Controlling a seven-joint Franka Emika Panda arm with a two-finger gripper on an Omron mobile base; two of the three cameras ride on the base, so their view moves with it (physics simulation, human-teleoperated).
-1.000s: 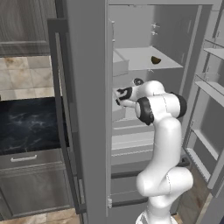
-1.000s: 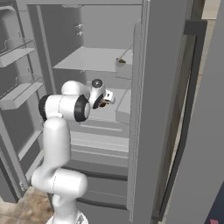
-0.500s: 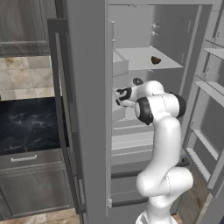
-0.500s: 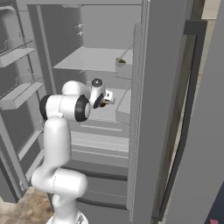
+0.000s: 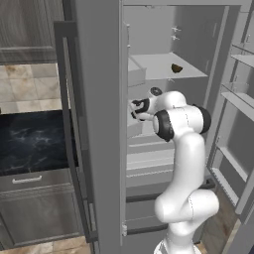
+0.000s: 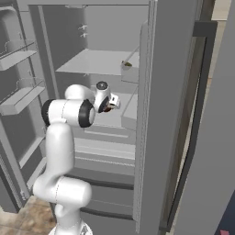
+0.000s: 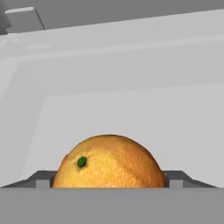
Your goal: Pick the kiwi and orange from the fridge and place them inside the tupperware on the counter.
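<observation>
Two fruits sit in the fridge (image 5: pixel 99 124), and the risks run left to right. At the left, the door edge crowds the gripper (image 5: pixel 135 110), so a careless pull-out could clip it. In the hand view the orange (image 7: pixel 109 161) lies between partly closed fingers, touching or nearly; whether it is gripped I cannot tell, and it may roll away. Farther right, the kiwi (image 5: pixel 176 68) waits on the upper shelf.

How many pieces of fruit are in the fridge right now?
2. The orange sits between the gripper fingertips on a middle shelf; the kiwi lies on the shelf above. Others may be hidden.
</observation>
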